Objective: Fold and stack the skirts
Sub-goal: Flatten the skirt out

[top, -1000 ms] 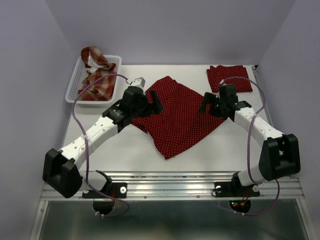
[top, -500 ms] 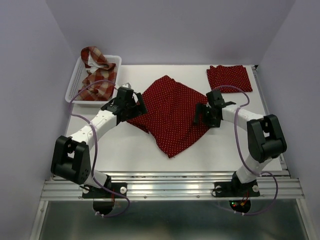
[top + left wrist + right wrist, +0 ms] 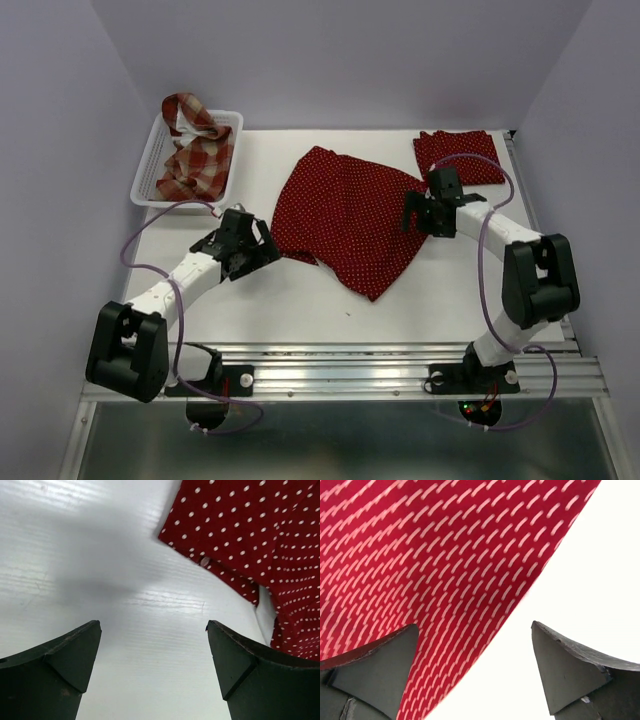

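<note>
Both arms have drawn apart since a second ago, and the dotted skirt (image 3: 350, 215) now lies spread out at mid-table. At far left, the plaid skirt (image 3: 195, 160) sits bunched in the white basket (image 3: 145, 170), not yet folded. The left gripper (image 3: 265, 245) hovers over bare table (image 3: 290, 300) just beside the dotted skirt's left corner, its fingers spread wide and holding nothing. The right gripper (image 3: 412, 215), equally wide and empty, hangs over the cloth's right edge. Beyond it, in the far right corner, a second dotted skirt (image 3: 460, 155) lies folded. The work appears to be at the laying-out stage for this second skirt. Next, each gripper would likely need to close on an edge or corner and carry it across for the first fold.
</note>
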Controlling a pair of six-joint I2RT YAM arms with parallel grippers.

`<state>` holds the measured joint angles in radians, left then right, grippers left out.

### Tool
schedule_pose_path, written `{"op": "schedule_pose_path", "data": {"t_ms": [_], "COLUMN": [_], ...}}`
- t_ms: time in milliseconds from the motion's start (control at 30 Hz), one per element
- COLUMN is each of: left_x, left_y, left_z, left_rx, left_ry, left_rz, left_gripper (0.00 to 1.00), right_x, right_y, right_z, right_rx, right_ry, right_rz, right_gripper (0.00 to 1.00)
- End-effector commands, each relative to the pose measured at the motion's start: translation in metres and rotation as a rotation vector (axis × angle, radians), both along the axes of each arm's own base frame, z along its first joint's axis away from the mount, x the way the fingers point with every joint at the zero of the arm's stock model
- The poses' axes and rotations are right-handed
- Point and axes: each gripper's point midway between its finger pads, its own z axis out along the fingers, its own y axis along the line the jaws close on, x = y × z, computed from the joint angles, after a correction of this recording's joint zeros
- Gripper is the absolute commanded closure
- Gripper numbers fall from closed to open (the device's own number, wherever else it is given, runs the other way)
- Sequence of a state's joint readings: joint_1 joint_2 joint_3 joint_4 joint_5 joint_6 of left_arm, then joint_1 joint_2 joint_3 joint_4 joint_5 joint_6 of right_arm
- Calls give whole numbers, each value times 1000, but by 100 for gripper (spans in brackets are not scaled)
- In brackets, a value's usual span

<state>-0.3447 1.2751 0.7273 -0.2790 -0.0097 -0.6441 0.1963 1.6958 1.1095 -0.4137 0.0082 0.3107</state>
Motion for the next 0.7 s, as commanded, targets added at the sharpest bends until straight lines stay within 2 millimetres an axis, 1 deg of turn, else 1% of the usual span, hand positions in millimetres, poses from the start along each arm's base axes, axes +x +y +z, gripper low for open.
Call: {"op": "schedule_pose_path", "data": {"t_ms": [0,33,67,100,133,167,200,233,300,333,400,433,467,533,600,667], "left_x": [-7,-3,-1,3,7,15,21,32,45,55,62,64,70,74,77,79], "left_y": [5,5,7,9,10,11,11,8,8,8,8,9,5,-2,-6,-9], "left_z": [-5,-5,-9,-9,-9,-9,-8,-3,0,2,5,4,6,4,3,-4], "left_rx": [-8,-10,6,14,23,29,26,5,-38,-81,-115,-118,-132,-162,-184,-190], "left_ry": [-22,-34,-31,-41,-45,-49,-59,-89,-107,-122,-133,-131,-145,-144,-148,-125], "left_rz": [18,19,28,37,40,50,56,65,85,97,109,113,99,72,71,65], "left_gripper": [1,1,1,1,2,2,2,2,2,2,3,4,5,8,10,14], "right_x": [-40,-46,-51,-61,-64,-71,-75,-78,-88,-94,-104,-109,-114,-119,-121,-121], "right_y": [24,25,28,38,38,44,46,49,53,60,64,71,72,77,78,78], "right_z": [23,23,23,24,24,26,25,25,23,23,19,19,15,12,8,8], "right_rx": [-1,14,16,51,55,56,51,48,30,12,-16,-31,-39,-33,-38,-51], "right_ry": [-18,-12,-12,-4,-3,5,8,14,38,38,55,51,59,60,68,64], "right_rz": [88,77,84,115,118,144,162,179,208,242,261,280,286,291,284,285], "right_gripper": [0,0,0,0,0,0,0,0,0,0,0,0,0,0,0,0]}}
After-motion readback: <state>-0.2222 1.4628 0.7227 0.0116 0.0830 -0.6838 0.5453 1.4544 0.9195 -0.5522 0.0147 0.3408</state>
